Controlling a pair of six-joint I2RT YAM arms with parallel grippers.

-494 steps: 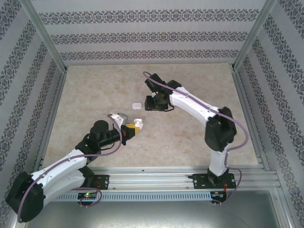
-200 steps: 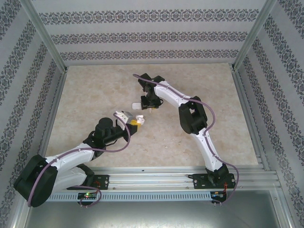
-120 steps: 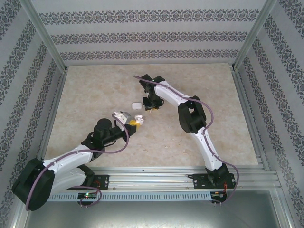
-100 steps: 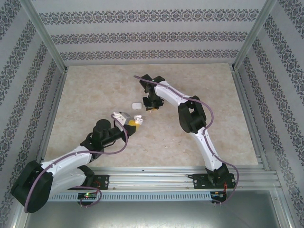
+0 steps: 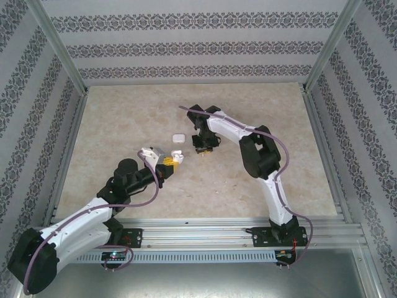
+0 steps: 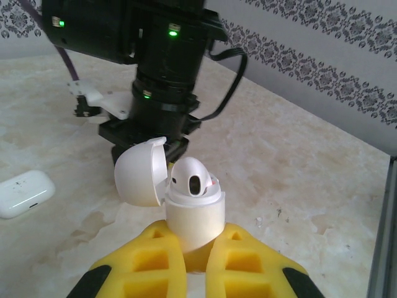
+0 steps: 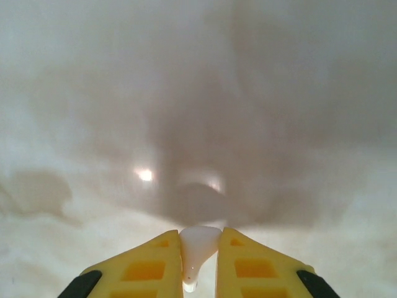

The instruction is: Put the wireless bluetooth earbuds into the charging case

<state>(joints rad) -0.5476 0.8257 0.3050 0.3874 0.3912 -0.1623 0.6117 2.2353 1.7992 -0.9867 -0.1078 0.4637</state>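
My left gripper (image 6: pixel 198 230) is shut on the base of the open charging case (image 6: pixel 195 214). The case's lid (image 6: pixel 141 172) is flipped back to the left, and one white earbud (image 6: pixel 191 180) sits in its top. From above, this left gripper (image 5: pixel 172 161) holds the case (image 5: pixel 177 152) well above the table, left of centre. My right gripper (image 7: pixel 200 236) is shut on a second small white earbud (image 7: pixel 198 248), stem down between the yellow fingers (image 7: pixel 245 264), close over the blurred tabletop. The right gripper (image 5: pixel 203 149) hangs just right of the held case.
A closed white case (image 5: pixel 178 137) lies flat on the beige table (image 5: pixel 248 180), just behind the two grippers; it is the closed case (image 6: pixel 23 194) at the left in the left wrist view. The right arm's dark wrist (image 6: pixel 162 81) looms right behind the held case. Metal frame rails border the table.
The right gripper has closed on an earbud and shifted nearer and to the right, away from the closed case. The left gripper with the open case has barely moved.
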